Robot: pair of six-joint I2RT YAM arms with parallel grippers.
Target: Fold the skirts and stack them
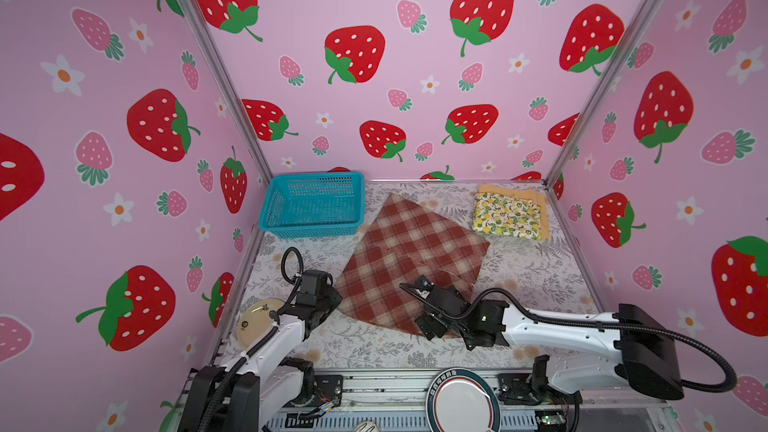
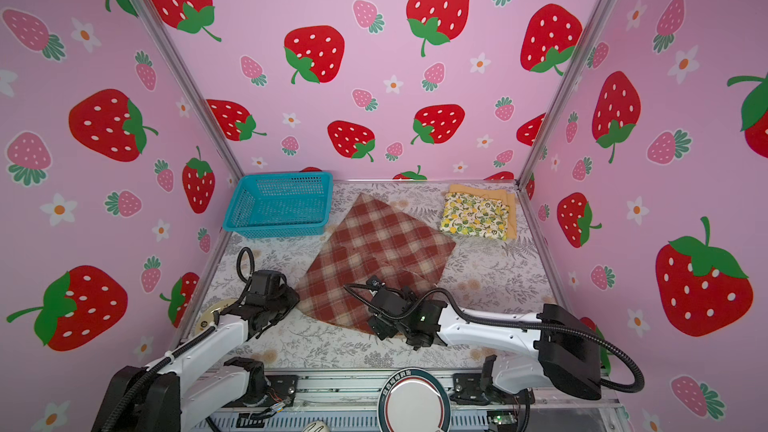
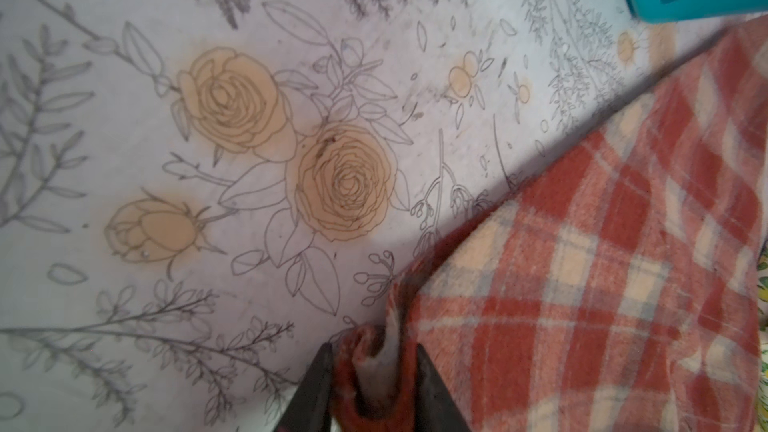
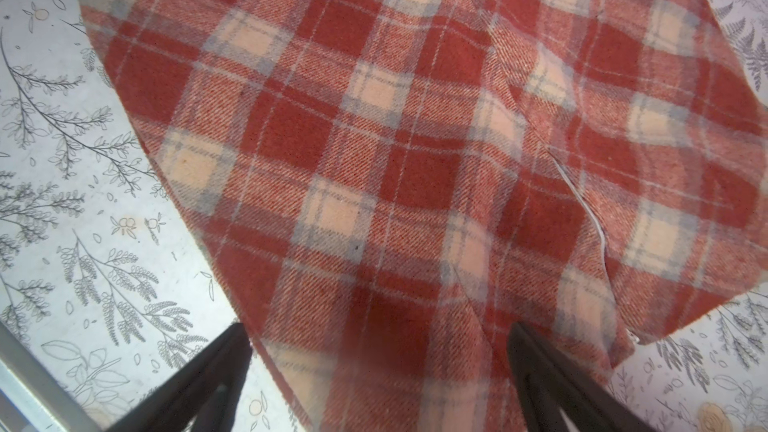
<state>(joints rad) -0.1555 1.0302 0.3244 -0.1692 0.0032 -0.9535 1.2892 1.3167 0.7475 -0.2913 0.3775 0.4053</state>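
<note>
Round white disc (image 1: 461,403) with a dark lettered ring sits on the near metal rail (image 1: 386,386), closest to the lens in both top views. Beyond it is the table cover (image 1: 540,284), pale and printed with gray sprigs and tan roses. Enclosure has three walls (image 1: 415,56), pink with red and pink strawberries and white flowers, and aluminium posts (image 1: 216,68) at the far corners. Teal mesh basket (image 1: 274,209) stands far left. The plaid skirt (image 1: 415,251) is spread flat mid-table, set like a diamond, with one corner just beside the basket. In the far right corner the lemon skirt (image 1: 507,216) lies folded on the folded mustard skirt (image 1: 511,191), which shows along the far and right edges. A tan round dish (image 1: 255,317) sits at the left table edge, partly behind the left arm. The left gripper (image 1: 332,303) is at the plaid's left corner and the right gripper (image 1: 428,326) is low over its near corner.

Left wrist view: the left gripper (image 3: 374,384) pinches a bunched, raised bit of plaid hem. Rose print lies alongside, with a basket corner at the frame edge.

Right wrist view: the right gripper (image 4: 378,367) is spread wide, one finger over the cloth's edge and the other over plaid. Whether it touches the cloth, I cannot tell. The skirt lies creased, with a seam line crossing it.
</note>
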